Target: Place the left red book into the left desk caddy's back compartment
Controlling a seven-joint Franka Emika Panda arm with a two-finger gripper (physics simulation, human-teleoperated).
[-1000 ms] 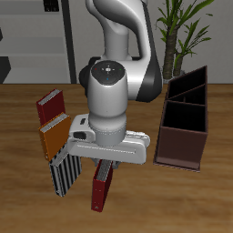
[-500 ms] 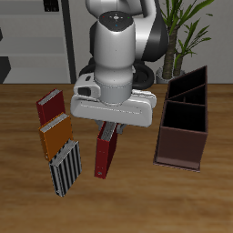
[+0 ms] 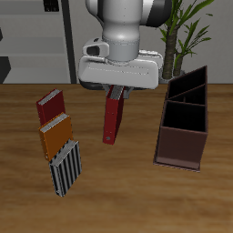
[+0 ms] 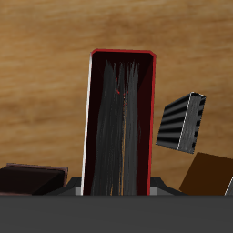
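Note:
The left red book (image 3: 112, 120) hangs upright in the air above the table, and my gripper (image 3: 117, 92) is shut on its top edge. In the wrist view the book (image 4: 119, 123) fills the middle, showing its dark page edge inside a red cover. The left desk caddy (image 3: 181, 148), a long dark maroon open box with three sections, stands on the table beside the book, apart from it. Its back compartment (image 3: 192, 84) is the section farthest from the table's front edge. The caddy shows at the lower left of the wrist view.
A maroon book (image 3: 51, 105), an orange book (image 3: 55, 135) and a grey striped book (image 3: 65, 168) lie in a row on the table, on the book's other side from the caddy. A potted plant (image 3: 185, 27) stands behind the caddy. The striped book (image 4: 181, 122) and the orange book (image 4: 207, 173) show below in the wrist view.
My gripper has risen and moved back and toward the caddy, carrying the red book up off the table. The other books and the caddy have not moved.

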